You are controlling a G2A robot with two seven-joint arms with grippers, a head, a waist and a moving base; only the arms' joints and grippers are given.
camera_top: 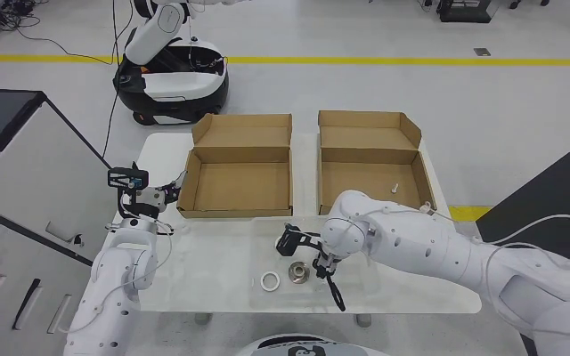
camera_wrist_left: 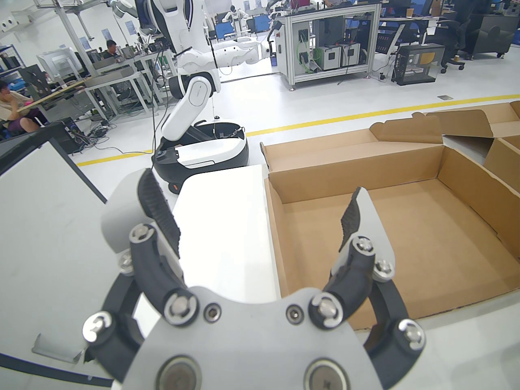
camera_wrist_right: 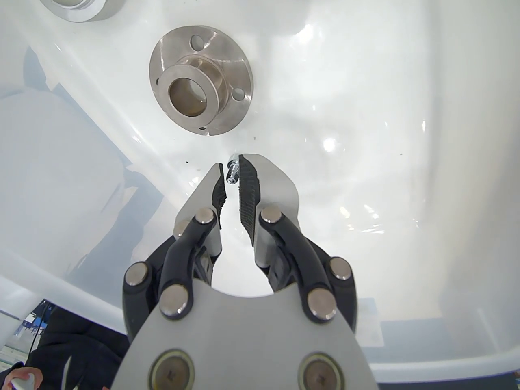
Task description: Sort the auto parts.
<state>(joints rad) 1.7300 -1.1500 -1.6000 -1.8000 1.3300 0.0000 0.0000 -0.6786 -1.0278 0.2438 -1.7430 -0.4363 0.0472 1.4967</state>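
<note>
Closing on a screw (camera_wrist_right: 231, 173) near the table's (camera_top: 223, 258) front edge, the right gripper (camera_wrist_right: 231, 167) is nearly shut; the left gripper (camera_wrist_left: 254, 185) is spread wide.

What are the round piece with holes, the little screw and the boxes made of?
Round piece: apparently metal, perhaps steel, with a dull brushed sheen. Screw, between the right hand's fingers: shiny metal, threaded. Boxes: plain brown cardboard, matt, with folded flaps.
</note>
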